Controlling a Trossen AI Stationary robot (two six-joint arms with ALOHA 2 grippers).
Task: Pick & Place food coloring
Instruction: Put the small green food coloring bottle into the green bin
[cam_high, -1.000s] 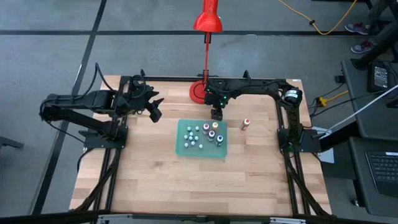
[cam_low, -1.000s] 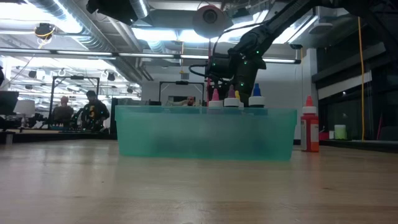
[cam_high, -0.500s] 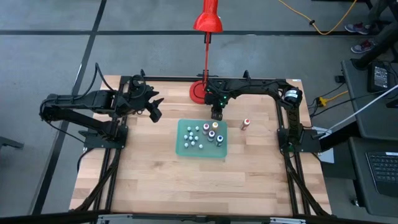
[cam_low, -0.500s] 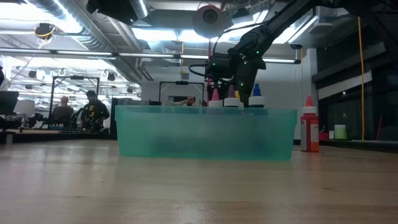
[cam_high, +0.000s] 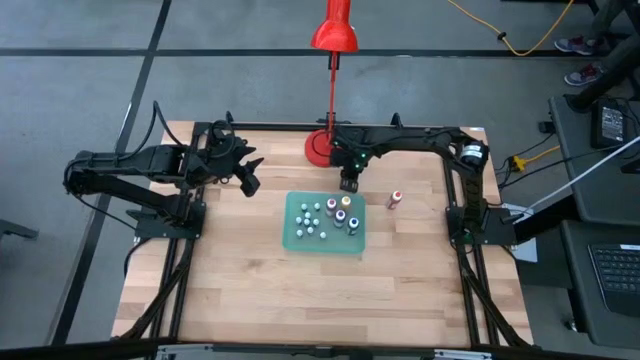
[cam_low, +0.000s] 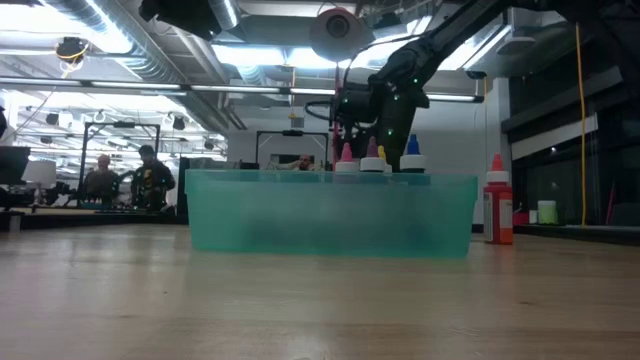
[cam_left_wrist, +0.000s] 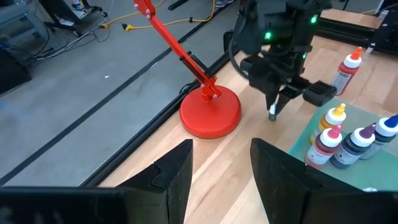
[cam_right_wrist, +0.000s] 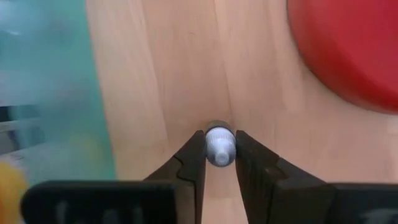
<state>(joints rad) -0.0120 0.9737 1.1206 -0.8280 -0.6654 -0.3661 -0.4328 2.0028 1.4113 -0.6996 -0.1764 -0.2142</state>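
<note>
- High view: the teal tray (cam_high: 298, 238) sits mid-table on the wooden table (cam_high: 250, 290) with a cluster of food coloring bottles (cam_high: 330, 217) standing inside it. The right gripper (cam_high: 347, 184) hangs just beyond the tray's far edge, between the tray and the red lamp base (cam_high: 318, 147). One red bottle (cam_high: 395, 200) stands alone on the wood, just off the tray's right side. The left gripper (cam_high: 247, 180) waits well to the tray's left.
- Low view: pink, purple and blue caps (cam_low: 372, 158) poke above the tray wall (cam_low: 330, 212); the lone red bottle (cam_low: 497, 205) stands upright beside the tray. The right arm (cam_low: 400, 85) reaches down behind the tray.
- Left wrist view: the left arm's own fingers (cam_left_wrist: 177, 174) stand apart, holding nothing. Past them, the right gripper (cam_left_wrist: 273, 111) pinches a tiny bottle near the lamp base (cam_left_wrist: 210, 112), beside the tray's bottles (cam_left_wrist: 348, 140).
- Right wrist view: the two dark fingers (cam_right_wrist: 189, 163) are clamped on a small white-capped bottle (cam_right_wrist: 219, 144) over bare wood, the tray edge (cam_right_wrist: 74, 93) to one side and the lamp base (cam_right_wrist: 354, 50) to the other.
</note>
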